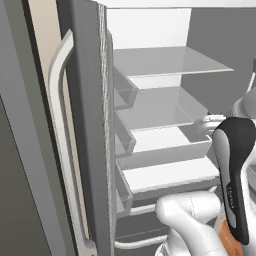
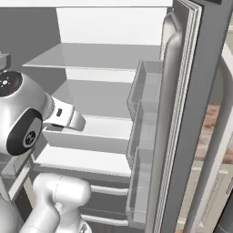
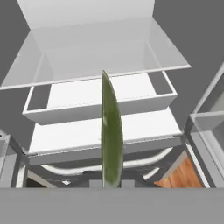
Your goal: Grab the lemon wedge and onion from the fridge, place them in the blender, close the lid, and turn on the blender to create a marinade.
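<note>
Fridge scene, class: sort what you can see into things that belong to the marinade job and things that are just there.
Belonging to the job:
- tall grey-steel fridge, door open
- thin olive-green lemon wedge, standing up from the gripper

Just there:
- clear shelves
- white drawers
- clear door bins
- orange-brown wooden floor

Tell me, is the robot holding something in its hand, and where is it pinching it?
Yes. The gripper holds the lemon wedge, a thin olive-green sliver, by its lower end; the rest sticks up in front of the open fridge.
</note>
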### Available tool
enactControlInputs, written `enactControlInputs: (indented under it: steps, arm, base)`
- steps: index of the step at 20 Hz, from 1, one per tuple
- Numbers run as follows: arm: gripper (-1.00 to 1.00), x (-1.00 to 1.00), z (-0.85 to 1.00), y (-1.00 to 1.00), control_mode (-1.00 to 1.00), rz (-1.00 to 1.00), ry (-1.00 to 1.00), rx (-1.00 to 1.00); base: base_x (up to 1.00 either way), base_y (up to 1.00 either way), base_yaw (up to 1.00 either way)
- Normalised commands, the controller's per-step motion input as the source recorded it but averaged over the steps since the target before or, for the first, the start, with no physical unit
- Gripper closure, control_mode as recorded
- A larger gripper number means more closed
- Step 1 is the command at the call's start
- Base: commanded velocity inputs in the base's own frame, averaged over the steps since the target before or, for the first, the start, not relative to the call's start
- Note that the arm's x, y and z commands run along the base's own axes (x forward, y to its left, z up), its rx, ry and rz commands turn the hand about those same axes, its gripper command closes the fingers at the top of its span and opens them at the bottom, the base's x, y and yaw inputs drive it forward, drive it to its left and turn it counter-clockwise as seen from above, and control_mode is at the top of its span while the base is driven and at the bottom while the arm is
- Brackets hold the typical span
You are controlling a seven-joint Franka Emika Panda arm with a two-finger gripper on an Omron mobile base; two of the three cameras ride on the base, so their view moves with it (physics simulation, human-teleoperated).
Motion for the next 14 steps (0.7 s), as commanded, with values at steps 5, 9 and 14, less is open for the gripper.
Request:
enactControlInputs:
  steps: [5,9,14]
  arm:
    - [1.00,0.00,0.00,0.00,1.00,0.00,0.00,0.00]
    - [1.00,0.00,0.00,0.00,1.00,0.00,0.00,0.00]
    - [1.00,0.00,0.00,0.00,1.00,0.00,0.00,0.00]
  base:
    - [-0.80,0.00,0.00]
    - [-0.83,0.00,-0.18]
    - [-1.00,-0.01,-0.41]
